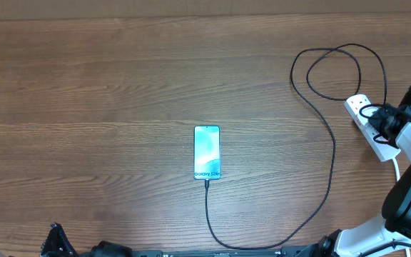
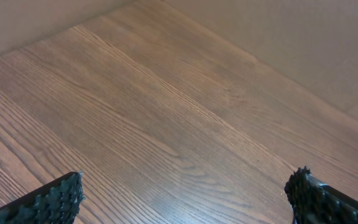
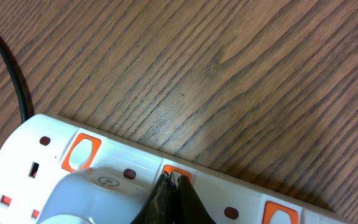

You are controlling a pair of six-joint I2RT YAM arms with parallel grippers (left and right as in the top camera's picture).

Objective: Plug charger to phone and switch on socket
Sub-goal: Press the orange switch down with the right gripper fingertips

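Looping beside the socket (image 3: pixel 114 157), the charger (image 3: pixel 14 70) clears the closed right jaws.

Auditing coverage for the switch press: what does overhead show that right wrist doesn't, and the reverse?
Only overhead: the phone with the charger plugged into its near end, and the cable's whole run to the socket. Only right wrist: the orange switches and the right gripper, shut, tips at one switch. Both: the socket, a stretch of charger cable, the wooden table.
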